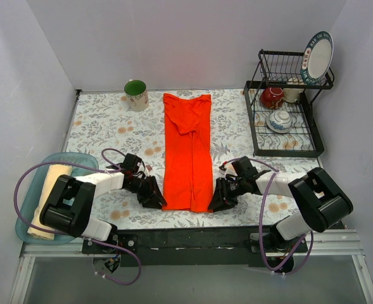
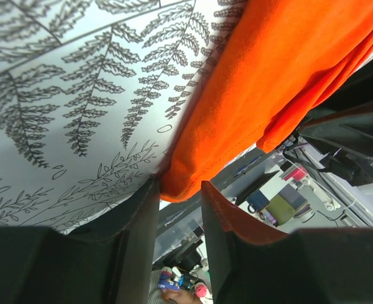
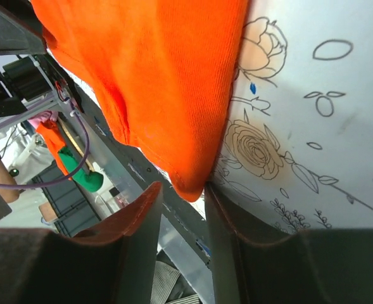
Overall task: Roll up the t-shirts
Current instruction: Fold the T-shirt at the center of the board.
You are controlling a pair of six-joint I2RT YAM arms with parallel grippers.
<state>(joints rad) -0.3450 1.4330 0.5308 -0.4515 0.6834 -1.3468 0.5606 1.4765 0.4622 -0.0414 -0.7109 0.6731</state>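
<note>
left gripper (image 1: 159, 199) part-open, astride orange t-shirt (image 1: 187, 152) near-left corner, unclamped | right gripper (image 1: 216, 201) likewise, near-right corner

**Floral table bearing shirt, mug, rack and bin**

The table (image 1: 110, 123), covered in a floral print, is carrying four things. An orange t-shirt (image 1: 187, 152), folded into a long narrow strip, is lying down the middle, with its near end just short of the front edge. A green mug (image 1: 136, 95) is standing at the far edge, left of the shirt. A black dish rack (image 1: 290, 140) is sitting at the far right. A teal bin (image 1: 69, 156) is resting at the near left edge.
</note>
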